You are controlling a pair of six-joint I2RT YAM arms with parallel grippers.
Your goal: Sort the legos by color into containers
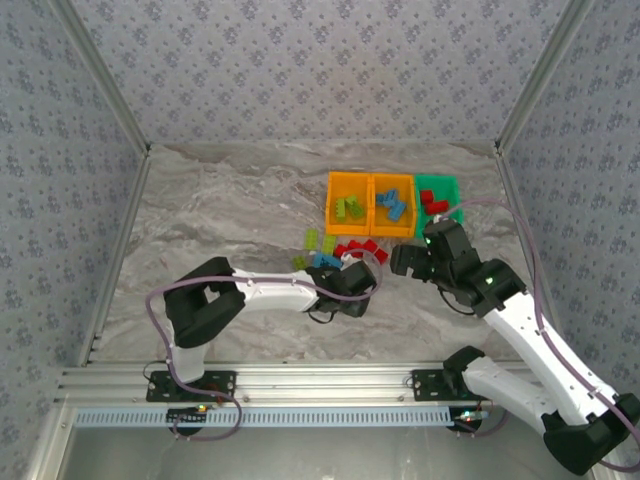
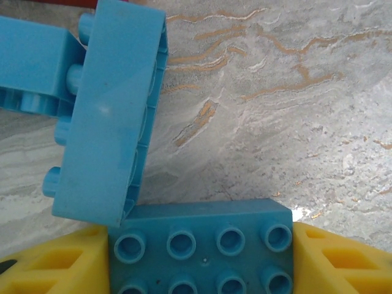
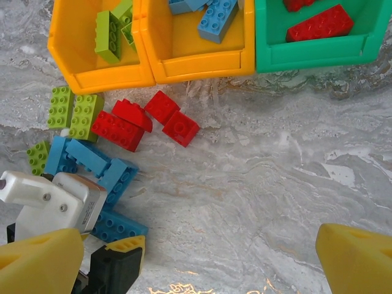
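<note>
Three bins in a row, walls touching: left orange bin (image 3: 101,76) with lime bricks, middle orange bin (image 3: 202,64) with blue, green bin (image 3: 306,58) with red. Just short of their near rims, loose legos (image 3: 116,130) in a cluster. Pinches blue brick (image 2: 202,219) by its ends in left gripper (image 2: 202,260), second blue brick (image 2: 110,116) tipped against its far corner. Holds right gripper (image 3: 202,263) spread wide over bare table (image 3: 263,184), right of cluster.

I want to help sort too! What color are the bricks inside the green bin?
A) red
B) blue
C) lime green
A: the bricks lying in the green bin are red bricks.
</note>
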